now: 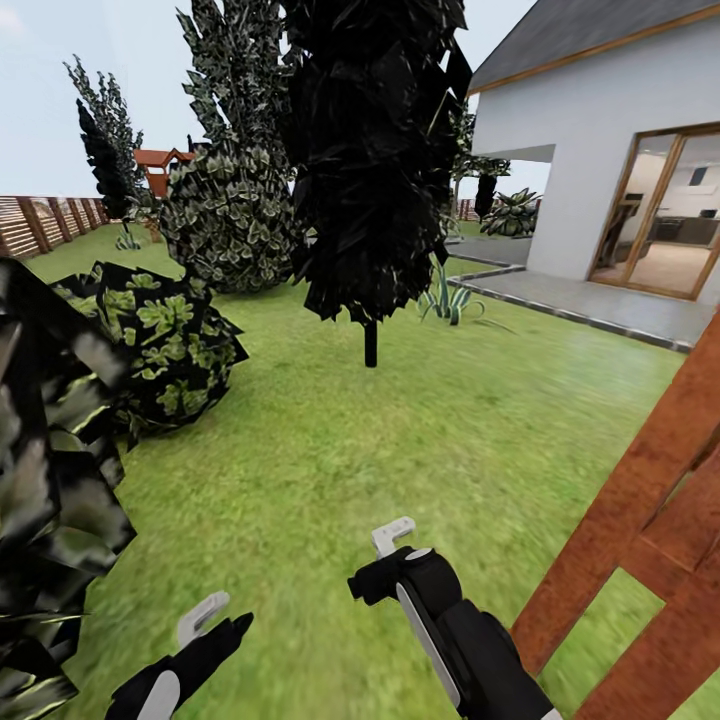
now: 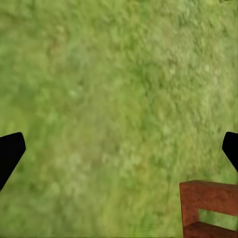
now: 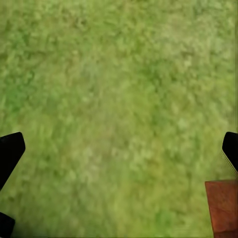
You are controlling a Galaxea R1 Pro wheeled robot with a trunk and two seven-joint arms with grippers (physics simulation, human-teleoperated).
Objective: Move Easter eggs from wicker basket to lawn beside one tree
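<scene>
Both my hands hang low over the lawn (image 1: 400, 440) with fingers spread apart and nothing in them — left hand (image 1: 205, 618), right hand (image 1: 392, 538). A red-brown wooden frame (image 1: 640, 560) stands beside the right hand; beyond it, a slim dark tree (image 1: 372, 170). No eggs or basket visible, so I judge the task barely begun. No writing anywhere.

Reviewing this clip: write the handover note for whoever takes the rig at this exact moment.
Left hand: open, nothing between its fingers, held low over the lawn.
Right hand: open too, nothing held.
The head view looks across the garden: a slim dark tree, a round bush, a red-brown wooden frame at the right, the house beyond.
Done: nothing that can be confirmed here.
Left: find the basket, take out all three eggs, lay them by any one tree.
</scene>
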